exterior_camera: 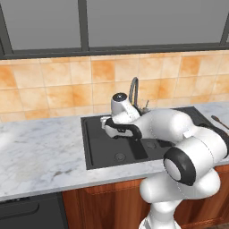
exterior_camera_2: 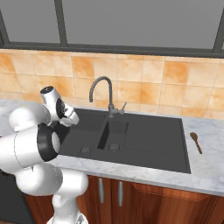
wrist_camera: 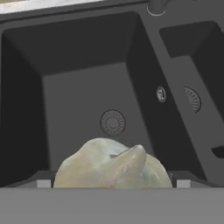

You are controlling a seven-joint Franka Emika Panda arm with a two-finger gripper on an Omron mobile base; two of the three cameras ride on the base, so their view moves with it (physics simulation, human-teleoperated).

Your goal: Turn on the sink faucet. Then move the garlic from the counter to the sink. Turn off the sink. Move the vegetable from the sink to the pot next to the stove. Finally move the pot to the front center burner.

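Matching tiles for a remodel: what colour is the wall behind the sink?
Mottled orange and cream tiles, clearest in the right base view.

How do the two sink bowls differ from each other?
The wide bowl is broader than the narrow bowl. The wide bowl's round drain shows whole on its floor; the narrow bowl's drain is half hidden by the divider. The garlic hangs over the wide bowl. Both are matte black rectangles.

My white marble surface [exterior_camera_2: 205, 168]
A black double sink [exterior_camera_2: 148, 144] sits in it; a wooden spoon [exterior_camera_2: 196, 142] lies to its right.
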